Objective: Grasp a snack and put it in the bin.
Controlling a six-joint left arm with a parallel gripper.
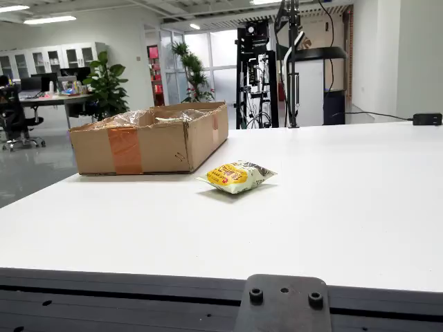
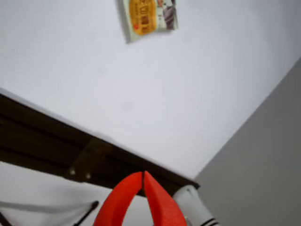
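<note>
Nothing grasped yet; the whole task remains.
The snack packet (image 1: 239,177) lies mid-table (image 1: 360,207) beside the cardboard box (image 1: 149,142); the red gripper (image 2: 143,175), tips pressed together and empty, hangs off the table's edge.

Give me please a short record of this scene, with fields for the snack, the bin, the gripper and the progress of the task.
snack: yellow and green packet, lying flat on the white table
bin: open cardboard box, behind and left of the snack in the fixed view, a gap between them
gripper: red fingers, tips together, holding nothing, above the table edge, far from the snack
progress: snack not yet grasped
</note>
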